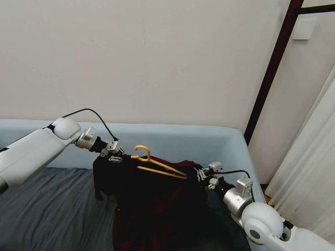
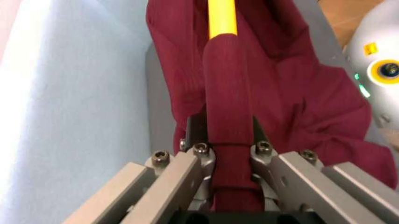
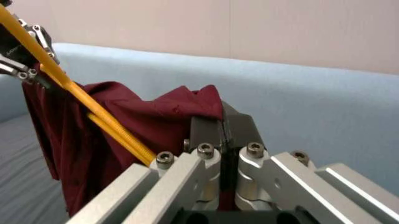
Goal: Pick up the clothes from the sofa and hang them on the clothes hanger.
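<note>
**White shells, bare metal grippers**

Both arms wear glossy white rounded shells [image 1: 31, 151] ending in silver wrist cuffs [image 1: 88, 138]. A thin black cable [image 1: 97, 116] loops over the left wrist. The grey aluminium left gripper [image 1: 115, 156] and right gripper [image 1: 200, 173] carry hex-socket screws [image 2: 201, 149].

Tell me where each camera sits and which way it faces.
Head view: on the head, facing forward and down at the sofa; both arms show, left gripper and right gripper shut on the dark red garment.
Left wrist view: on the left wrist, looking along its gripper toward the right arm.
Right wrist view: on the right wrist, looking along its gripper toward the left gripper.
Shared: all three show the yellow hanger and garment.
</note>
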`<state>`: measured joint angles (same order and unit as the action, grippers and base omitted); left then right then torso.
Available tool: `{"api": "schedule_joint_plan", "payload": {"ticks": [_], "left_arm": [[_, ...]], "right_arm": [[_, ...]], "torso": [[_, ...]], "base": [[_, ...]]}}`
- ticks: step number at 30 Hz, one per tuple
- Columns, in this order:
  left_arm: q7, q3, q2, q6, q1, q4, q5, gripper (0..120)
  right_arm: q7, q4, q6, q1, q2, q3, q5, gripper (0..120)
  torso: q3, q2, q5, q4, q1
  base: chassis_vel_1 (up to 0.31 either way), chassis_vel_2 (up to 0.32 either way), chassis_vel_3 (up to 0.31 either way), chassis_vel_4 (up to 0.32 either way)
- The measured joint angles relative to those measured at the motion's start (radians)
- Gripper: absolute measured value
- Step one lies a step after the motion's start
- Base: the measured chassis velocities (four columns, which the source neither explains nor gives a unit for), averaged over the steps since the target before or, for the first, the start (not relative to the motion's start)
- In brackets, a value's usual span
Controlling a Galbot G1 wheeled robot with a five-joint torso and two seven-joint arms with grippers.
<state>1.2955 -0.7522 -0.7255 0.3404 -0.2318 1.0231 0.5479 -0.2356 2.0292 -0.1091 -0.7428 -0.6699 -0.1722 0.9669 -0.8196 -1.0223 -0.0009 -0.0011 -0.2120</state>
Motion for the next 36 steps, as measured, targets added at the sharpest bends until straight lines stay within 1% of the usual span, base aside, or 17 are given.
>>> {"api": "schedule_joint_plan", "payload": {"ticks": [4,11,16,19,20,22,24,27,30,31,34,35,36], "left_arm": [[-0.091,-0.001,0.0,-0.015,0.005,0.031,0.004,2],[-0.126,-0.004,-0.013,-0.035,0.023,0.042,0.025,2],[-0.137,-0.021,-0.016,-0.065,0.019,0.055,0.131,2],[-0.148,-0.052,-0.015,-0.086,-0.02,0.065,0.229,2],[-0.148,-0.052,-0.015,-0.086,-0.02,0.065,0.229,2],[-0.167,-0.084,-0.013,-0.089,-0.061,0.07,0.302,2],[-0.155,-0.114,-0.014,-0.097,-0.11,0.069,0.343,2],[-0.135,-0.145,-0.021,-0.103,-0.163,0.059,0.35,2],[-0.089,-0.179,-0.036,-0.11,-0.231,0.032,0.373,2],[-0.089,-0.179,-0.036,-0.11,-0.231,0.032,0.373,2],[-0.037,-0.216,-0.049,-0.111,-0.305,0.013,0.4,2],[-0.033,-0.228,-0.054,-0.111,-0.33,0.007,0.401,2],[-0.033,-0.228,-0.054,-0.111,-0.33,0.007,0.401,2]], "right_arm": [[0.0,0.022,-0.006,-0.002,0.002,-0.005,0.005,0],[-0.005,0.071,-0.012,-0.025,0.003,-0.005,0.014,0],[-0.024,0.112,-0.025,0.016,0.013,-0.009,0.055,0],[-0.027,0.126,-0.029,0.049,0.023,-0.012,0.068,0],[-0.027,0.126,-0.029,0.049,0.023,-0.012,0.068,0],[-0.027,0.14,-0.029,0.063,0.029,-0.013,0.059,0],[-0.026,0.161,-0.029,0.061,0.032,-0.011,0.048,0],[-0.024,0.186,-0.028,0.047,0.039,-0.006,0.038,0],[-0.007,0.212,-0.025,0.033,0.051,0.004,0.011,0],[-0.007,0.212,-0.025,0.033,0.051,0.004,0.011,0],[0.002,0.235,-0.022,0.019,0.056,0.018,-0.003,0],[0.002,0.241,-0.022,0.019,0.06,0.019,-0.003,0],[0.002,0.241,-0.022,0.019,0.06,0.019,-0.003,0]], "torso": [[0.0,0.0,0.0002,-0.0003,0.0],[0.0,0.0,0.0002,-0.0004,0.0],[0.0,0.0,-0.0001,-0.0001,0.0],[0.0,0.0,0.0002,-0.0002,0.0],[0.0,0.0,0.0002,-0.0002,0.0],[0.0,0.0,0.0,-0.0002,0.0],[0.0,0.0,0.0001,-0.0001,0.0],[0.0,0.0,0.0002,-0.0001,0.0],[0.0,0.0,0.0002,-0.0005,0.0],[0.0,0.0,0.0002,-0.0005,0.0],[0.0,0.0,0.0002,-0.0002,0.0],[0.0,0.0,0.0002,-0.0002,0.0],[0.0,0.0,0.0002,-0.0002,0.0]], "base": [[0.0,0.0,0.0,0.0],[0.0,0.0,0.0,0.0],[0.0,0.0,0.0,0.0],[0.0,0.0,0.0,0.0],[0.0,0.0,0.0,0.0],[0.0,0.0,0.0,0.0],[0.0,0.0,0.0,0.0],[0.0,0.0,0.0,0.0],[0.0,0.0,0.0,0.0],[0.0,0.0,0.0,0.0],[0.0,0.0,0.0,0.0],[0.0,0.0,0.0,0.0],[0.0,0.0,0.0,0.0]]}}
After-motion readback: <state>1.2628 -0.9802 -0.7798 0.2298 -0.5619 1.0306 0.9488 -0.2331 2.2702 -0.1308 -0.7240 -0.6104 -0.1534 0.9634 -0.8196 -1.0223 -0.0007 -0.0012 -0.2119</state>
